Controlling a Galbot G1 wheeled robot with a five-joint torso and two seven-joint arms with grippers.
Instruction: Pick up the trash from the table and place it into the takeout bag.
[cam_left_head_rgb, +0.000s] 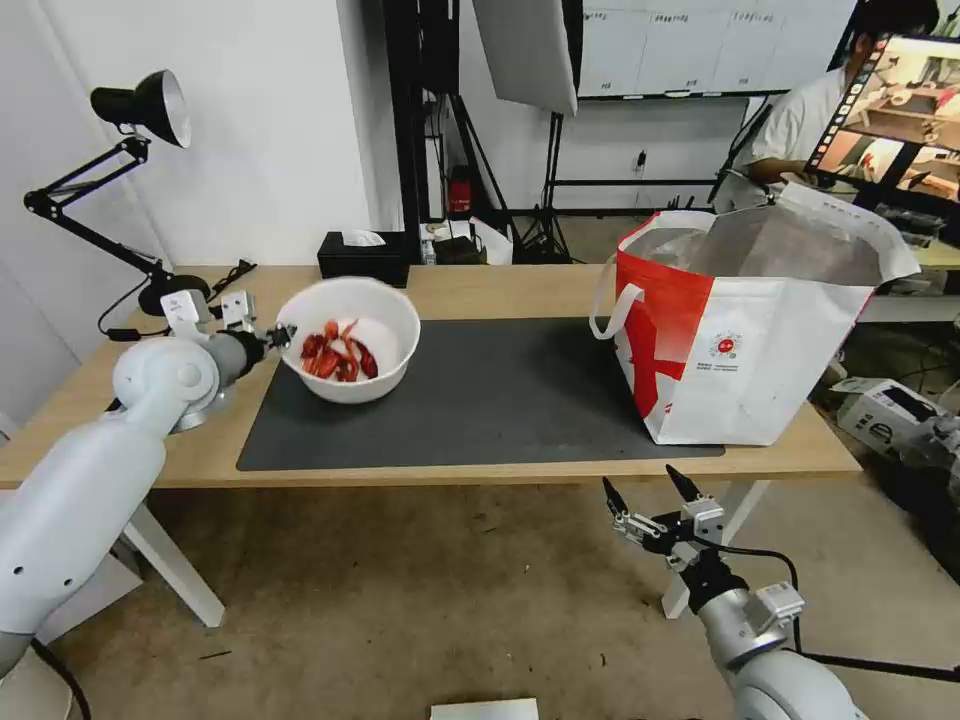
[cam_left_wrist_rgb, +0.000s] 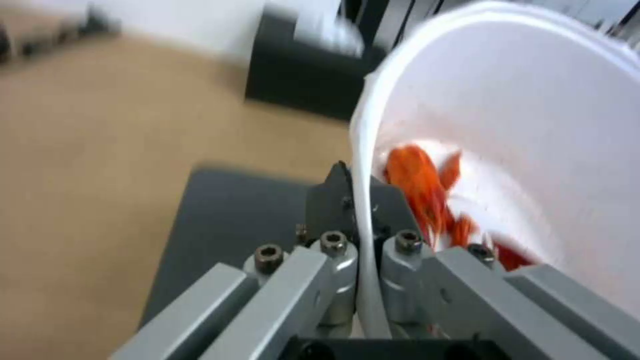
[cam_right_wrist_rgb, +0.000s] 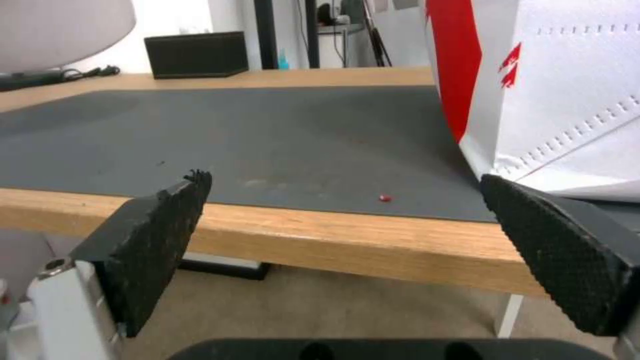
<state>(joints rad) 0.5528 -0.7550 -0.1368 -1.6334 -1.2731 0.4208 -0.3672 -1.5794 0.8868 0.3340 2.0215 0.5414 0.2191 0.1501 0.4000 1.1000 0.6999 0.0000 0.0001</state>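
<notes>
Between the left pincer's (cam_left_head_rgb: 283, 335) fingers sits the rim of the white bowl (cam_left_head_rgb: 352, 338), clamped tight. Off the desk (cam_left_head_rgb: 500, 290) edge, the right pincer (cam_left_head_rgb: 650, 492) gapes wide, the takeout bag (cam_left_head_rgb: 745, 330) just beyond it.

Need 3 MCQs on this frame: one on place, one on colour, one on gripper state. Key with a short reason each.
1. Where does the takeout bag stand?
A. on the floor
B. at the table's right end
C. beside the lamp

2. What colour is the mat?
A. dark grey
B. green
C. white

3. What is the left gripper doing?
A. hanging open below the table
B. pressing on the tissue box
C. pinching the bowl's rim

Key: 1 B, the bag sits on the mat's right edge in the head view. 2 A, grey in head and right wrist views. 3 C, the left wrist view shows the white rim between the fingers; the right gripper is the one open below the table edge.
</notes>
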